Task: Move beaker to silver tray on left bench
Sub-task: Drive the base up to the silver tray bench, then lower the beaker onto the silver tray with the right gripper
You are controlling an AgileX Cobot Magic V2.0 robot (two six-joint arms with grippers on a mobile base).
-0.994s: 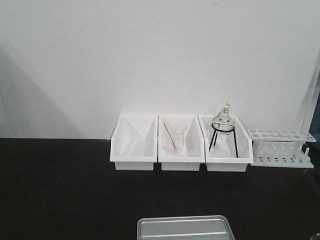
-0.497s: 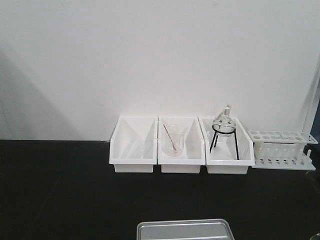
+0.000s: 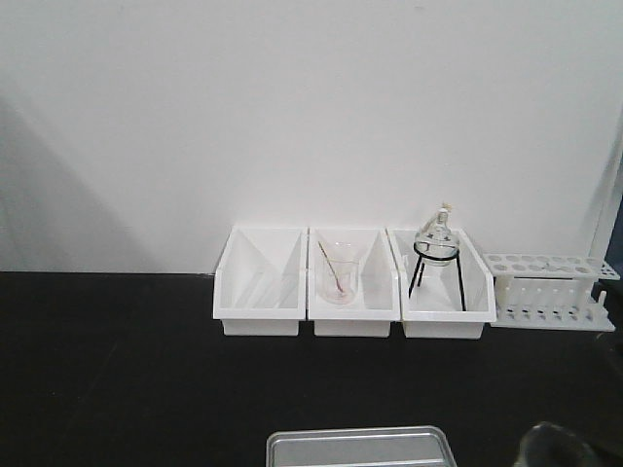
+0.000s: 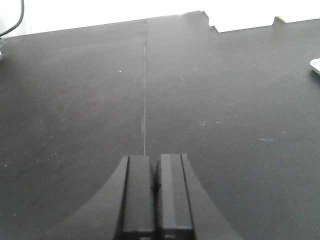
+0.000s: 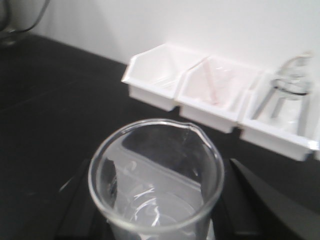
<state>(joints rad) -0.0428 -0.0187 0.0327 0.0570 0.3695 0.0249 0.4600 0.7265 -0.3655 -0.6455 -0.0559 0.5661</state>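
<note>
The right gripper (image 5: 159,202) has its fingers (image 5: 265,205) spread wide with the beaker (image 5: 156,170) upright between them, apparently raised off the bench (image 3: 117,370). I judge it held, though the glass below the rim runs off the frame and the actual contact is not shown. That is the main worry: smooth thin glass in a wide pinch can slip or tilt if the arm jolts. A hard set-down could also knock its base on the raised rim of the silver tray (image 3: 352,449), which lies just ahead of and below the fingertips. Coming down short of that rim would leave it half on the worktop and tipping. The white bins (image 5: 215,95) sit well beyond the fingers. The left gripper (image 4: 155,162) hangs over bare worktop, fingers pressed together, holding nothing. In the front view the tray is cut by the bottom edge, and a dark blur (image 3: 565,449) (likely the right arm) is unreadable. How much of the tray lies under the beaker I cannot tell.
</note>
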